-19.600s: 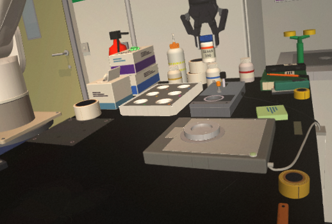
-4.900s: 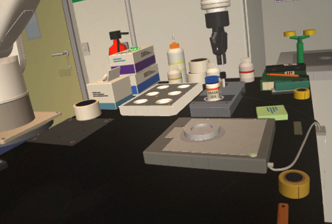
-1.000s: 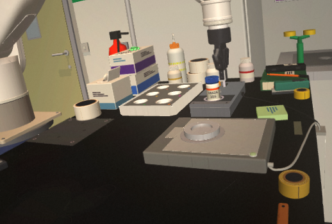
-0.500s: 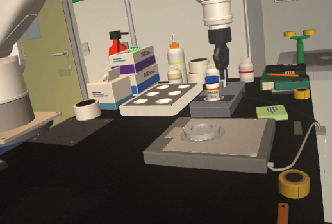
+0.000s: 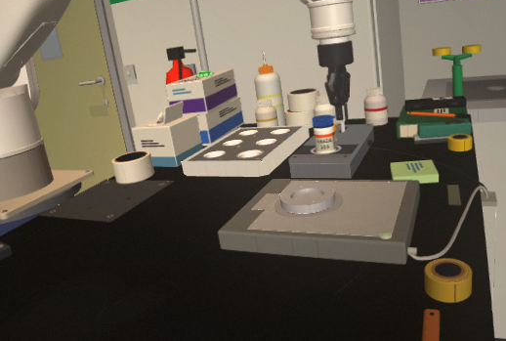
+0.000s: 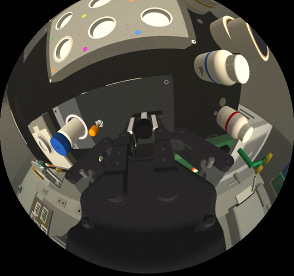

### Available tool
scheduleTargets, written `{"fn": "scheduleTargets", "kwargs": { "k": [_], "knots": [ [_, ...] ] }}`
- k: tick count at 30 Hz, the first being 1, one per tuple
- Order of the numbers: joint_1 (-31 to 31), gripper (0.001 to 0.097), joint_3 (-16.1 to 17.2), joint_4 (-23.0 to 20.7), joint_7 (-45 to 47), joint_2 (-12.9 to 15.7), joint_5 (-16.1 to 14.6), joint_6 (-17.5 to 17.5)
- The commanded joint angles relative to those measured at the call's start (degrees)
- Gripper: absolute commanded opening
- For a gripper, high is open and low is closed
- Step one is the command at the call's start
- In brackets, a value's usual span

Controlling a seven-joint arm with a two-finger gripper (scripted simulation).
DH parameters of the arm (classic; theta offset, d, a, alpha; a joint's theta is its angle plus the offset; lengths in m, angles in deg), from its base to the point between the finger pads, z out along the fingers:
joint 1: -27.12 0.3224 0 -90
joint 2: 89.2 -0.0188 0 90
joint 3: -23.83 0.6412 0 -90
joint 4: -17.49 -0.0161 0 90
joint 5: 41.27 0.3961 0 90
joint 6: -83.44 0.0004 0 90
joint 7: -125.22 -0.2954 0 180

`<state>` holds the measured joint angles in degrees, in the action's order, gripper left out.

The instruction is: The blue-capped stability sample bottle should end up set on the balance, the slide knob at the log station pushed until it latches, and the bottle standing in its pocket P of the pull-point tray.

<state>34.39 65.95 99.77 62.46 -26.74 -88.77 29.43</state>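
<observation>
A dark slide knob [image 6: 144,127] on the grey log station [image 5: 332,150] sits clamped between the fingers of my closed gripper [image 6: 143,130] [image 5: 342,119]. The blue-capped sample bottle [image 5: 324,135] [image 6: 65,138] stands upright in a white ring on the same station, just left of my fingers, with a small orange knob [image 6: 93,131] between it and the gripper. The balance [image 5: 320,218], a grey slab with a round steel pan, lies nearer the front of the bench. The pull-point tray [image 5: 246,150] [image 6: 115,26] with several round pockets lies left of the station.
Behind the station stand white bottles, one with a red band [image 5: 375,106] and one with a blue band [image 6: 219,67], plus tape rolls [image 5: 300,103] and stacked boxes [image 5: 205,103]. A green notepad [image 5: 414,171], yellow tape rolls [image 5: 448,280] and a cable lie to the right.
</observation>
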Motion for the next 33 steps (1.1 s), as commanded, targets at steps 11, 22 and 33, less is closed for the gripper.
{"fn": "scheduleTargets", "kwargs": {
  "k": [11,22,33],
  "knots": [
    [0.4,0.008,0.1,-0.4,-0.1,0.0,0.1,-0.1],
    [0.7,0.008,0.1,-0.7,-0.2,0.1,0.2,-0.3],
    [1.1,0.008,0.1,-1.0,-0.3,0.2,0.3,-0.5]
  ]
}}
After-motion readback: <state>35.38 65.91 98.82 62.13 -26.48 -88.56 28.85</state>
